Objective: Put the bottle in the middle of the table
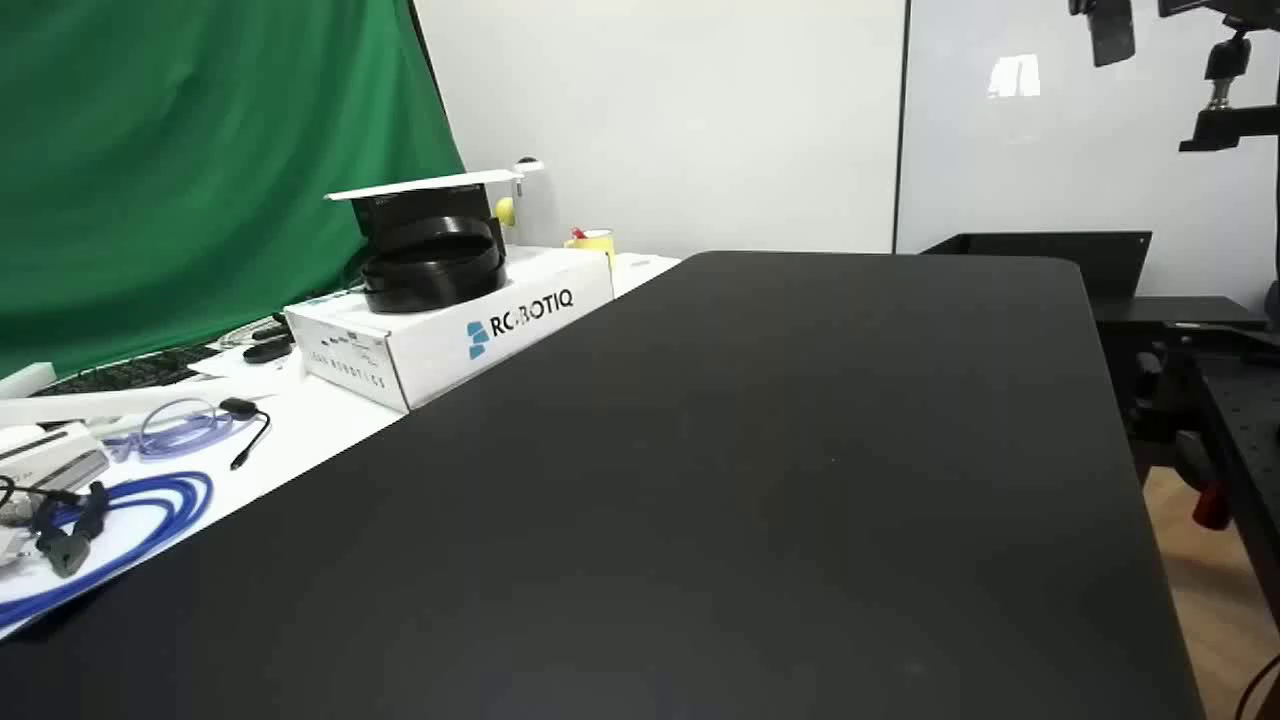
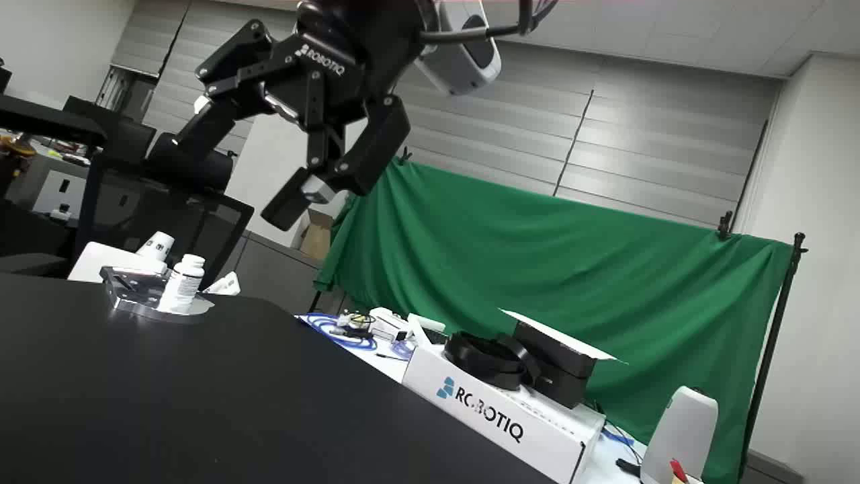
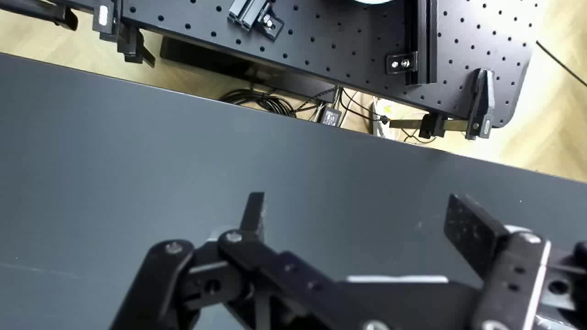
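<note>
The bottle [image 2: 181, 285] is small and white, with a label and a cap that looks white. It stands upright at the table's far edge in an exterior view, on or against a flat silver-edged plate [image 2: 138, 289]. The black table [image 1: 800, 480] shows in both exterior views [image 2: 134, 390] and in the wrist view [image 3: 137, 156]. My gripper [image 2: 236, 169] is open and empty, in the air above the table, higher than the bottle. Its spread fingers show in the wrist view [image 3: 355, 211] over bare tabletop. The bottle is out of view in the wrist view.
A white Robotiq box [image 1: 480, 330] with black rings [image 1: 435, 265] on it stands beside the table. Cables [image 1: 185, 510] lie on the white surface. A perforated black board [image 3: 298, 55] with clamps lies across a narrow gap. A white cup-like thing [image 2: 156, 246] is behind the bottle.
</note>
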{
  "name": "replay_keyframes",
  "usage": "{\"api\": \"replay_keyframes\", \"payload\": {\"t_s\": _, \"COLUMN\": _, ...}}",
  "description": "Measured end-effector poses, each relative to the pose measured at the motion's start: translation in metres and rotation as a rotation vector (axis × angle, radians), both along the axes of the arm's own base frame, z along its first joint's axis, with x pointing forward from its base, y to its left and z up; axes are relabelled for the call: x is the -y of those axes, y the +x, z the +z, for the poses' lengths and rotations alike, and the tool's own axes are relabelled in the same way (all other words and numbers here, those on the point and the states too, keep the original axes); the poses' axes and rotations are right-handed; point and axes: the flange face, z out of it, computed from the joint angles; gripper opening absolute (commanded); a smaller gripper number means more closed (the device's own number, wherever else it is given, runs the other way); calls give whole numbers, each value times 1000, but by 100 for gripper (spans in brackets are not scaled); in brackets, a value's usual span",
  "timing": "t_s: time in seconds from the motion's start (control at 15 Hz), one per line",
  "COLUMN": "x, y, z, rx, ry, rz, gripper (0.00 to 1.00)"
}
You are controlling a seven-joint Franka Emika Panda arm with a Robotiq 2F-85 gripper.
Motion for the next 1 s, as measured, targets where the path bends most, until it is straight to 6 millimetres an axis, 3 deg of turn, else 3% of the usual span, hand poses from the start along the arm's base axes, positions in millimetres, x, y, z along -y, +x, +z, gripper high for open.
{"api": "replay_keyframes", "payload": {"t_s": 0.73, "x": -1, "y": 1, "z": 0, "rx": 4, "ry": -2, "rz": 3, "gripper": 100}}
{"api": "replay_keyframes", "payload": {"t_s": 1.0, "x": -27, "y": 24, "z": 2, "rx": 79, "ry": -15, "rz": 38, "gripper": 100}}
